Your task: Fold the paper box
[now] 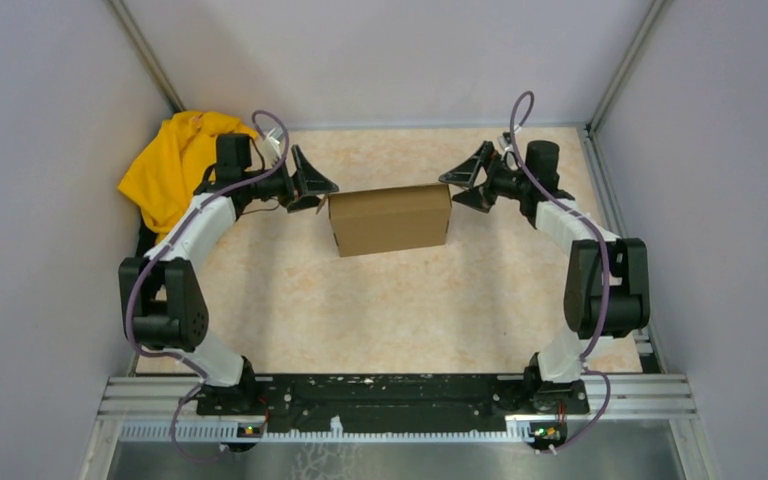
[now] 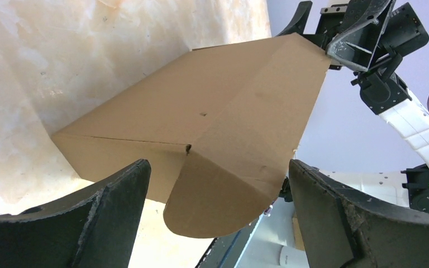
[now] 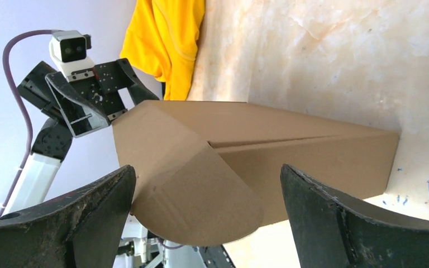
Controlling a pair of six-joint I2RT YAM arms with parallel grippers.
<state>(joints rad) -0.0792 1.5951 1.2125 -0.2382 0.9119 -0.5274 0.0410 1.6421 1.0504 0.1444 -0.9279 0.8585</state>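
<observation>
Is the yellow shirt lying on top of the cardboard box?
No, the yellow cloth is bunched in the far left corner, well apart from the paper box.

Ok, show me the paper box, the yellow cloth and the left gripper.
paper box (image 1: 390, 222): top external view, middle of its facing panel.
yellow cloth (image 1: 172, 165): top external view, centre of the bunched fabric.
left gripper (image 1: 320, 196): top external view, between its open fingertips.

Left arm (image 1: 198, 228) partly hides yellow cloth (image 1: 165, 165); edges crop left claw (image 2: 218, 166), right claw (image 3: 208, 170).
</observation>
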